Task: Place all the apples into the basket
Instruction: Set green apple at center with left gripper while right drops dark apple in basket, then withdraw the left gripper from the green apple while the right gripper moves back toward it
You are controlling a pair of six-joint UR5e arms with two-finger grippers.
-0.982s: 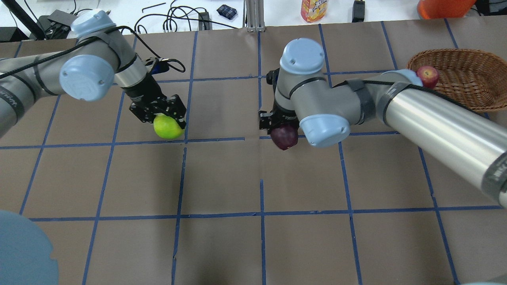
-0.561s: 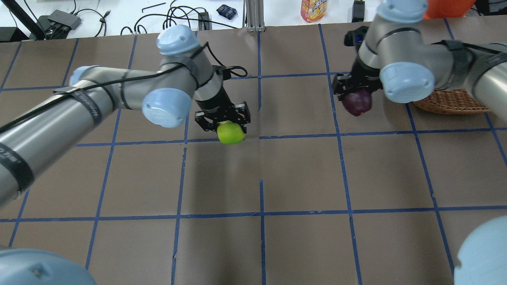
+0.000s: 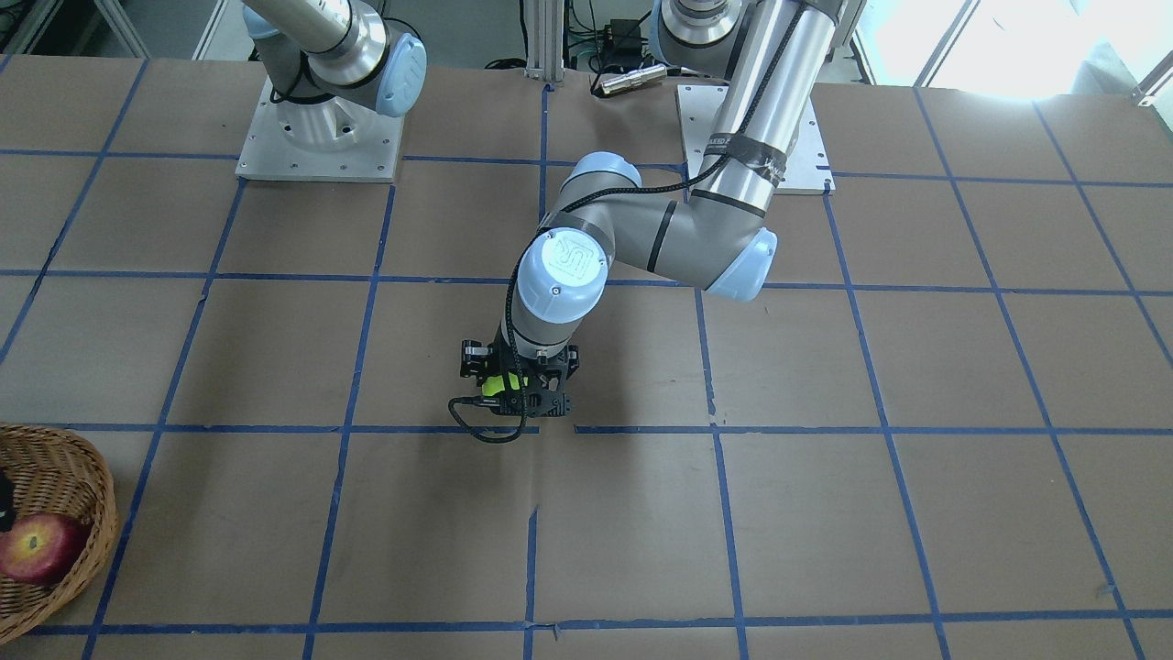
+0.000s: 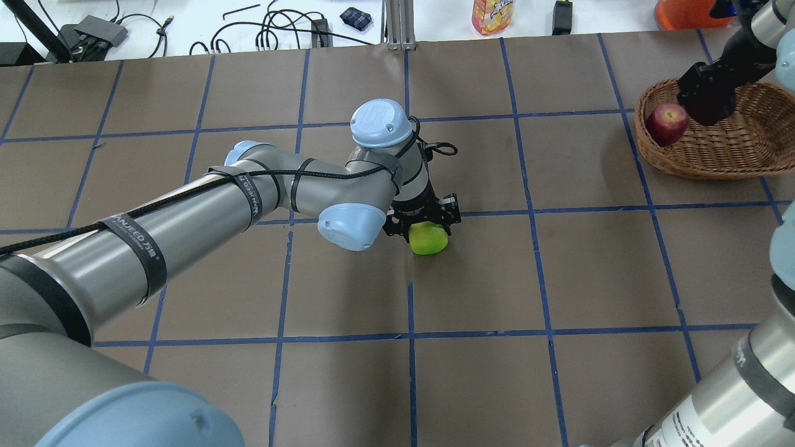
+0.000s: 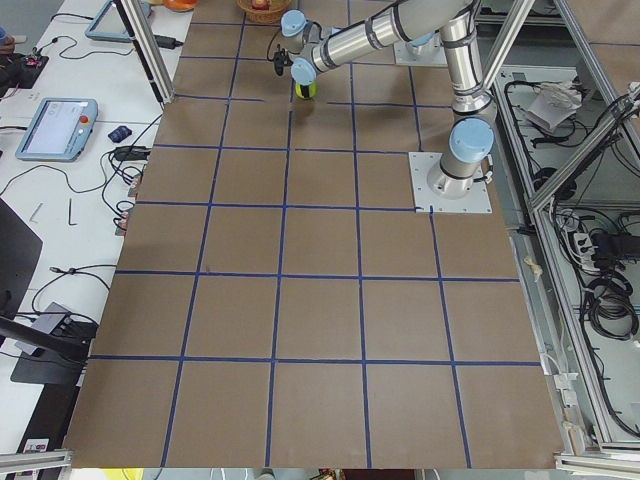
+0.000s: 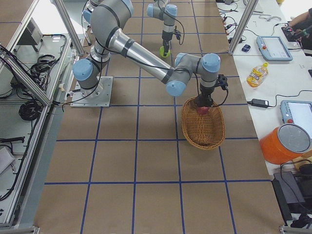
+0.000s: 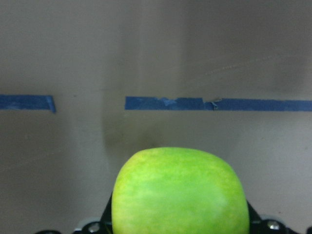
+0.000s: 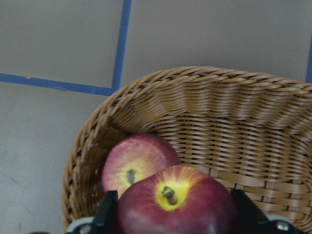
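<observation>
Both claws have shifted toward the right of the overhead view since 0.6 s ago: left claw (image 4: 427, 227) went from left of centre to mid-frame, right claw (image 4: 708, 107) from beside the basket (image 4: 733, 158) to above its left end, upper right

Left claw: closed on green apple (image 4: 429, 240), over the desk (image 4: 559, 279), well apart from the basket. Cannot tell whether it is clear of the surface

Right claw: gripping dark maroon apple (image 8: 175, 204), hanging just beside and above the red apple (image 8: 139, 161) already lying in the basket near the rim

Risks, as judged:
- maroon apple let go from here would land on or against the red one; a bounce or roll could carry it over the low near rim
- green apple has a long carry left; grip looks high on it, so a fast swing may shake it loose
- left claw arriving before the right claw has cleared: the two meet over the basket
</observation>
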